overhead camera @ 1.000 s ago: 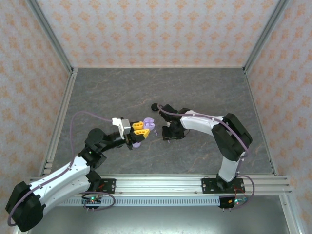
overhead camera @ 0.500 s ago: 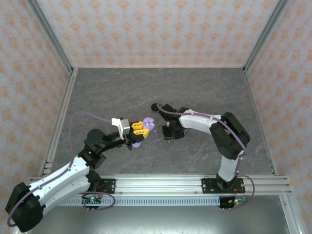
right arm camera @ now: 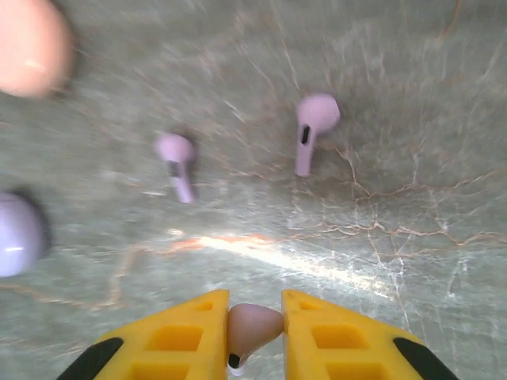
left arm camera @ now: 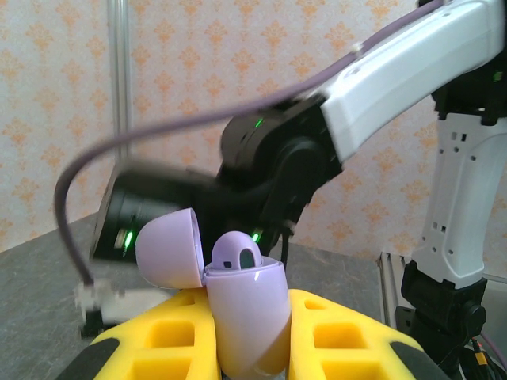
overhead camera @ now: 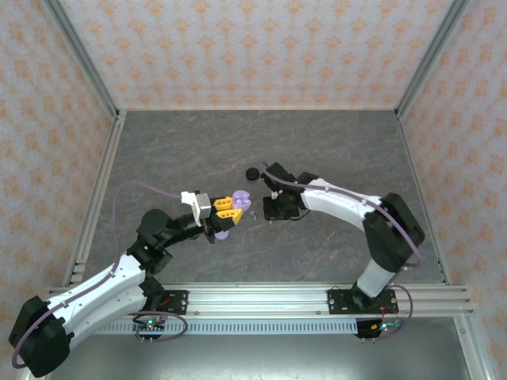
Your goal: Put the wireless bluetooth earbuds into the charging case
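Left end effector [overhead camera: 230, 209] is closed on the lavender charging case [left arm camera: 249, 317], yellow fingers clamped on both sides of its body. The case is upright, raised off the table, near the middle of the workspace. Its lid [left arm camera: 168, 249] is hinged open to the left. One seated earbud [left arm camera: 236, 255], lavender, sits in the case with its top poking out.

Right end effector [right arm camera: 255, 309] is closed on a held earbud [right arm camera: 252, 326], a pale pink-lavender one pinched between the yellow fingertips, with the stem end pointing down toward the camera. It hangs low over the grey table [right arm camera: 412, 198], just right of the case in the top view.

On the table below the right end effector lie two loose buds: right loose earbud [right arm camera: 315, 127] and left loose earbud [right arm camera: 177, 154], both lavender, lying flat and apart from each other. A blurred pink blob [right arm camera: 28, 47] is at the top left of the right wrist view and a lavender round thing [right arm camera: 16, 233] at its left edge; I can't tell what they are. A black disc [overhead camera: 252, 172] lies on the table just behind the right end effector.
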You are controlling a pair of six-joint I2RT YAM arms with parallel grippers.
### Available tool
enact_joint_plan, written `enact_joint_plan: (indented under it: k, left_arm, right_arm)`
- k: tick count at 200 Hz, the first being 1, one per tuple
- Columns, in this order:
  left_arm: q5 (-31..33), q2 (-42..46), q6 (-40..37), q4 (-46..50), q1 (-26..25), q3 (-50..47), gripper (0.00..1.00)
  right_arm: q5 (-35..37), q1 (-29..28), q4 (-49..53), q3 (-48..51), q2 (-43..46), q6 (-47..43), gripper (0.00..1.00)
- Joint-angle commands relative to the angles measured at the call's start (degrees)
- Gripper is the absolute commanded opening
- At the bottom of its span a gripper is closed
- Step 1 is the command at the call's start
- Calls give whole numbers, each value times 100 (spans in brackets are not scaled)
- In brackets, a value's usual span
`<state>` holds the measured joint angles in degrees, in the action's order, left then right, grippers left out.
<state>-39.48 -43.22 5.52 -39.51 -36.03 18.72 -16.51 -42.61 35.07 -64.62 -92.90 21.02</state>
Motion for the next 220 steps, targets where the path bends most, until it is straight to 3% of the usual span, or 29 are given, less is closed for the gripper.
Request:
enact_joint_plan:
  k: [1, 53, 97, 172, 220]
  left_arm:
    - [134, 62, -107, -203, -44, 123, 0]
    - [179, -19, -108, -312, -62, 200, 0]
    - [169, -192, -94, -400, -97, 333, 0]
    - [202, -406, -95, -444, -159, 457, 0]
    - [287, -414, -117, -367, -167, 466, 0]
  right_arm:
    - [404, -10, -191, 81, 844, 62, 20]
    - [381, -10, -574, -37, 2465, 32, 20]
    - [-442, -45, -1520, 41, 3272, 189, 20]
    - [-772, -614, -2540, 246, 3292, 248, 20]
    - [-915, -651, -2552, 370, 3262, 356, 20]
